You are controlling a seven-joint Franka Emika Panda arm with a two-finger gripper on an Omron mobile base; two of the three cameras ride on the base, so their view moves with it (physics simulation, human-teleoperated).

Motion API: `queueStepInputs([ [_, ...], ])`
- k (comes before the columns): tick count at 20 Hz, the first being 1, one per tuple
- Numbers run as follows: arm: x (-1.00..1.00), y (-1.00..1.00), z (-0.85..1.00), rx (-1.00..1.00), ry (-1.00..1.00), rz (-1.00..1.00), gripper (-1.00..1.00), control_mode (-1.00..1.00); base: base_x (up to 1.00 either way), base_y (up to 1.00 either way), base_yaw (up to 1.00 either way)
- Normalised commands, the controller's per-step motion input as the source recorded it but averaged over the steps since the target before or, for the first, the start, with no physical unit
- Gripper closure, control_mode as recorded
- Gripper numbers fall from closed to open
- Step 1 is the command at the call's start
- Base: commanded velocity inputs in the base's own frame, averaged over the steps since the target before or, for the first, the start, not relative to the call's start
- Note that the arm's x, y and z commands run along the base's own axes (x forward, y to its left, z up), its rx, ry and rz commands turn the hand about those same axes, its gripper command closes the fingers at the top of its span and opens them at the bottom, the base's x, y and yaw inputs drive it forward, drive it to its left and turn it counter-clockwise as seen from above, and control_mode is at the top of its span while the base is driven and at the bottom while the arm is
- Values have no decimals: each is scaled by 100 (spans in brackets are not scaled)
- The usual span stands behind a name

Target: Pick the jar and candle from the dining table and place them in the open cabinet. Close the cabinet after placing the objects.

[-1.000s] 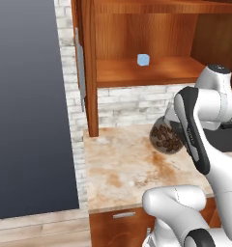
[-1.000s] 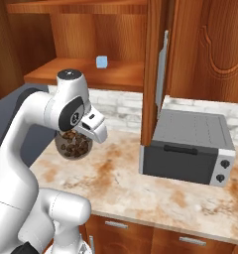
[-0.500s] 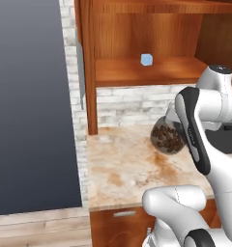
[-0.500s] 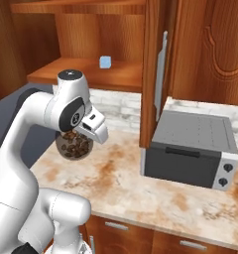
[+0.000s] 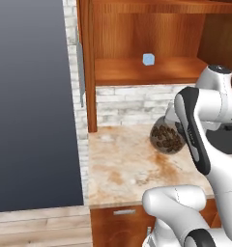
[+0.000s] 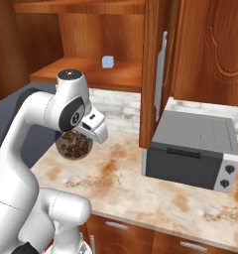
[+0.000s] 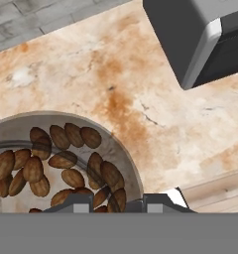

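The jar (image 5: 167,138) is hanging clamped in the jaws of the gripper (image 6: 77,141), clear above the worktop (image 5: 123,169) and still below the cabinet (image 5: 137,72) shelf. Over the last second it has stayed at the same height, so placing is still pending.

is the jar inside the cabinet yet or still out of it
Out. The jar hangs at the arm's wrist, lower than the cabinet shelf and above the marbled counter. The shelf itself carries a small pale-blue cube.
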Motion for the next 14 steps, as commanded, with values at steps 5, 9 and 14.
queueStepInputs([
  [5, 0, 0, 0, 0, 0, 0, 100, 100, 0, 0, 0],
  [9, 0, 0, 0, 0, 0, 0, 100, 100, 0, 0, 0],
  [14, 0, 0, 0, 0, 0, 0, 100, 100, 0, 0, 0],
])
